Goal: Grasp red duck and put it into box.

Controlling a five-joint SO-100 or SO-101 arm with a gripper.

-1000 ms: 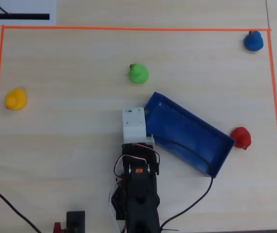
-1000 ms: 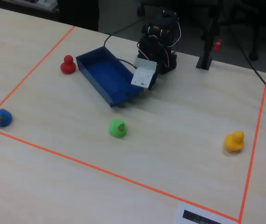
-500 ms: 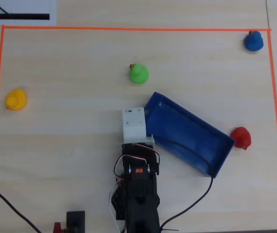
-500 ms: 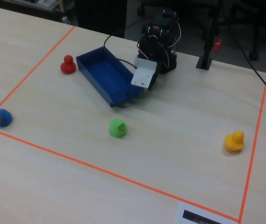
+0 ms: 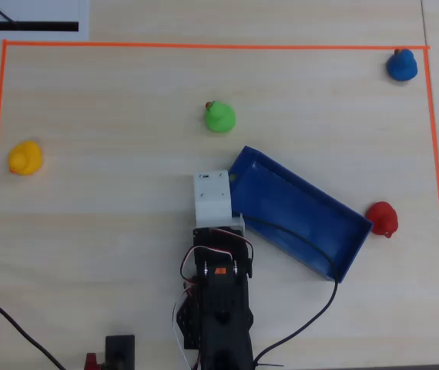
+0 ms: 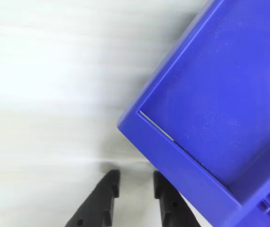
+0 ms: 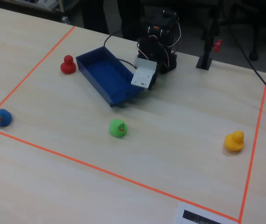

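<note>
Pincer fingers are standing slightly apart, gripping nothing, just beside the box corner — I'm seeing the glossy red duck sitting past the box's far end.

1. Evenly and brightly lit from above in the overhead view; only faint, short shadows under the green duck and the yellow duck.
2. Washed out to near white across the table in the wrist view, wood grain smeared and soft.
3. Sharper on the box there, with a thin bright glint along its inner corner.
4. Dimmer and slightly soft in the fixed view, background dark beyond the table edge.
</note>
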